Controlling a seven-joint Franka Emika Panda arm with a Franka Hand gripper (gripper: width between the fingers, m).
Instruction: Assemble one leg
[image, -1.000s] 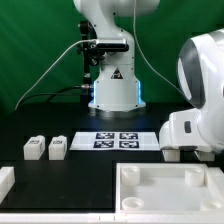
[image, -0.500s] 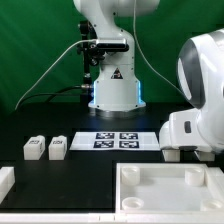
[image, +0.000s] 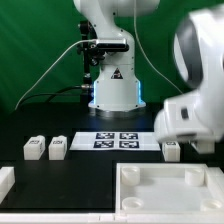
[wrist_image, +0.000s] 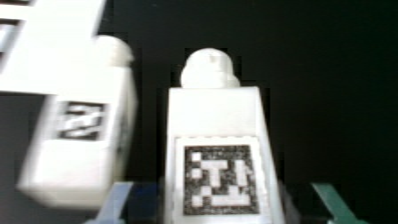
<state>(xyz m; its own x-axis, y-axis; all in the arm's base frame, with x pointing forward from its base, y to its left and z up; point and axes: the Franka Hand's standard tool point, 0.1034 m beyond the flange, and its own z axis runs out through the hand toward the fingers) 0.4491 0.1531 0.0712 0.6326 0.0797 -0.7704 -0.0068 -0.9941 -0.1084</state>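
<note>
In the wrist view a leg (wrist_image: 217, 140), a small white block with a black-and-white tag and a rounded peg at its far end, stands between the two fingers of my gripper (wrist_image: 226, 205). The jaws are closed on the leg. A second leg (wrist_image: 80, 115) lies close beside it. In the exterior view this leg (image: 171, 150) shows under the arm's white body (image: 195, 110) at the right. My fingers are hidden there. Two more legs (image: 33, 148) (image: 57, 148) lie side by side at the left.
The marker board (image: 118, 139) lies in the middle of the black table. A large white tray-like square panel (image: 150, 200) fills the front right. A white piece (image: 5, 182) sits at the front left edge. The robot base (image: 112, 90) stands at the back.
The arm's body has risen a little. The leg in the gripper has been lifted a little.
</note>
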